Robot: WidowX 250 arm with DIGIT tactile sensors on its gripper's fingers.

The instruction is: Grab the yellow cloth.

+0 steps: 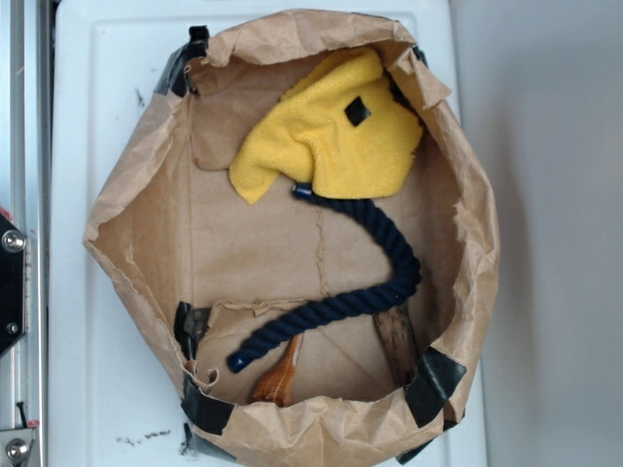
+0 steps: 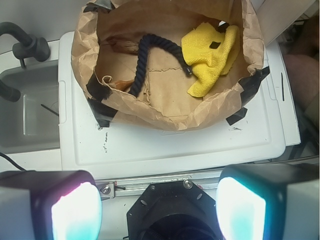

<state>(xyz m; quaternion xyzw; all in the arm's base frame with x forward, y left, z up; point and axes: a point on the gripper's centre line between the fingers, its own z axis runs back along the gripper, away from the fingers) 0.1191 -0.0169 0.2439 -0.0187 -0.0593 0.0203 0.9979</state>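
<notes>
The yellow cloth [image 1: 326,136] lies crumpled in the upper part of a brown paper bag [image 1: 127,204], its small black tag facing up. In the wrist view the yellow cloth [image 2: 210,57] sits at the bag's far right side. My gripper [image 2: 159,212] hangs well back from the bag, over the near edge of the white surface. Its two fingers [image 2: 75,212] stand wide apart with nothing between them. The gripper does not show in the exterior view.
A dark navy rope [image 1: 375,277] curls from the cloth's edge across the bag floor, also seen as the rope [image 2: 142,60] in the wrist view. A wooden piece [image 1: 279,379] lies near the bag's lower rim. A grey sink [image 2: 27,110] lies left of the white board [image 2: 170,147].
</notes>
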